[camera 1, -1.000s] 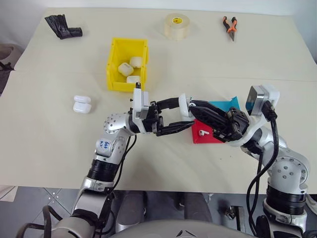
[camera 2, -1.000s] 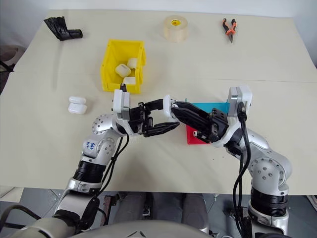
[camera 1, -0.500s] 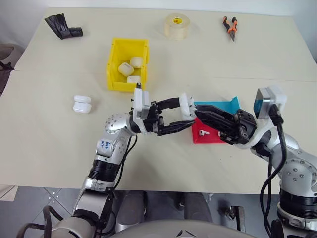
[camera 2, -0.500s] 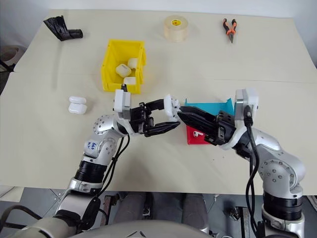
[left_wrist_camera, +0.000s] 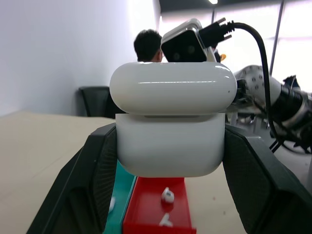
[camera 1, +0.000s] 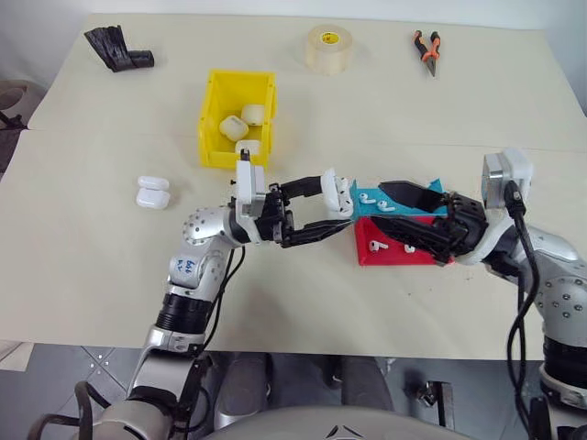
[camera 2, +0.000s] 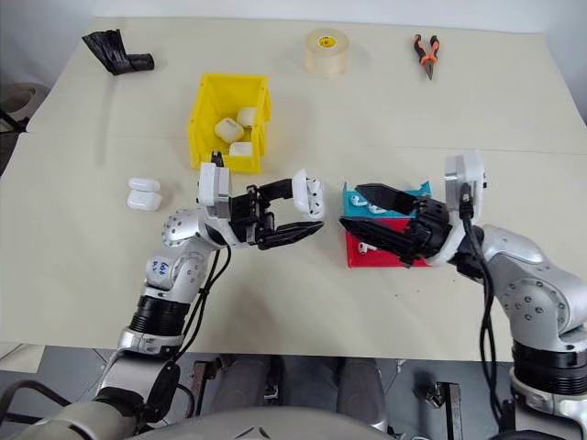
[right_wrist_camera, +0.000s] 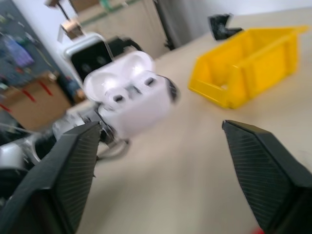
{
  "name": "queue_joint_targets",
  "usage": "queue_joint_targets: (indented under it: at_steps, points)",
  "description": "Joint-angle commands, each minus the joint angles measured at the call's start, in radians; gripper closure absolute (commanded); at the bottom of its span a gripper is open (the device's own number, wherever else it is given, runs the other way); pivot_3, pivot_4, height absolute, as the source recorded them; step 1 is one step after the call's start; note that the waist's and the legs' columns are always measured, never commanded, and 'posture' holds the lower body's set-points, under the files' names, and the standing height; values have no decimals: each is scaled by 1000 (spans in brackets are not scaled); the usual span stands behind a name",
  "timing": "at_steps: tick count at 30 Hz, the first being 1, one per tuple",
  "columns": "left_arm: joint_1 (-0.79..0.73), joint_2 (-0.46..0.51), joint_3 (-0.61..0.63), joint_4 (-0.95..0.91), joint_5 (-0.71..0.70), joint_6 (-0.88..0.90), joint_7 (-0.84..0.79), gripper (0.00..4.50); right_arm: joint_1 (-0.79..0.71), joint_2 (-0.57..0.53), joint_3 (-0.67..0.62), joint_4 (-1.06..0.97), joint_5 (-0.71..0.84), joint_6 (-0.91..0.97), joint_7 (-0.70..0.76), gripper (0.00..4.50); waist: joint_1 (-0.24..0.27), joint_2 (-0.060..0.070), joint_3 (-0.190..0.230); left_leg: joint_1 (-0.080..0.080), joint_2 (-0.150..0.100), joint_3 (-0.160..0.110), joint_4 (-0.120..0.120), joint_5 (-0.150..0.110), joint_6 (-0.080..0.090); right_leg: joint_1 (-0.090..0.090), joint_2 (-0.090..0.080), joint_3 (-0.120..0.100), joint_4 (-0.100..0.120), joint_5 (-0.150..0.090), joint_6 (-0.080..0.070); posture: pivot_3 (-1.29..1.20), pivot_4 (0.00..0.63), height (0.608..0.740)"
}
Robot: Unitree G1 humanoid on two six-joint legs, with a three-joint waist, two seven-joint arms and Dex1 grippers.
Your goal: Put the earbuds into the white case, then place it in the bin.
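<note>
Trouble could come if my left fingers (camera 1: 341, 207) slip, because the case (camera 1: 337, 192) they squeeze, lid up with buds inside, is smooth and hangs over the desk (camera 1: 92, 275). My right fingers (camera 1: 390, 215) are open and hold nothing, near the red tray (camera 1: 399, 249) and teal tray (camera 1: 408, 203). Loose earbuds (camera 1: 380, 246) lie there. The bin (camera 1: 213, 115) behind already holds cases, so room is tight.

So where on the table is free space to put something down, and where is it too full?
Free patches: between the black bag and the yellow bin; between the tape roll and the pliers; the near edge below both arms. Crowded: the middle, where the left end effector holds the white case beside the teal tray and red tray.
</note>
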Motion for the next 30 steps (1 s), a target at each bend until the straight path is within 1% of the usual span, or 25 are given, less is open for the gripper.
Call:
queue_joint_targets:
  at_steps: [1,3,5,6,9,10,14,17,21,25,30]
  points:
    - [-12,65,-30,3,98,-63,-12,1703,-2,-51,-12,21,-90,-84,78,1478,0,0,0,0,0,0,0,0,0,0,0,0,0,0,0,0,150,740]
    - [-30,145,-90,30,217,-118,-41,1703,-4,-90,25,28,-164,-136,136,2190,1,0,0,0,0,0,0,0,0,0,0,0,0,0,0,0,150,740]
    - [-63,183,-128,38,290,-103,-15,1703,-24,-99,74,-1,-196,-149,161,2835,0,0,0,0,0,1,0,0,0,0,0,0,0,0,0,0,150,740]
    - [-75,185,-138,36,301,-86,-2,1703,-36,-92,91,-15,-201,-147,158,3249,0,0,0,0,0,1,0,0,0,0,0,0,0,0,0,0,150,740]
    - [-101,177,-158,28,321,-30,21,1703,-80,-68,143,-50,-211,-136,146,4310,2,0,0,0,0,0,0,0,0,0,0,0,0,0,0,0,150,740]
    - [-106,173,-164,23,325,-12,25,1703,-100,-58,166,-61,-217,-128,137,4483,1,0,0,-1,0,0,0,0,0,0,0,0,0,0,0,0,150,740]
    - [-106,155,-186,4,329,22,41,1703,-168,-26,270,-110,-243,-100,120,4483,-1,0,0,0,0,0,0,0,0,0,0,0,0,0,0,0,150,740]
    - [-97,144,-193,-15,323,23,43,1703,-201,4,307,-108,-260,-81,82,4483,0,0,0,0,0,0,0,0,0,0,0,0,0,0,0,0,150,740]
    - [-87,135,-186,-32,300,5,33,1703,-224,12,347,-59,-331,-85,57,4483,1,0,0,-1,0,0,0,0,0,0,0,0,0,0,0,0,150,740]
    - [-72,141,-164,-40,279,-12,35,1703,-202,-17,328,-3,-374,-113,90,4483,-1,0,0,-1,0,0,0,0,0,0,0,0,0,0,0,0,150,740]
    - [-49,119,-98,-62,198,-20,44,1703,-140,-40,240,52,-367,-158,123,4483,0,0,0,-1,0,0,0,0,0,0,0,0,0,0,0,0,150,740]
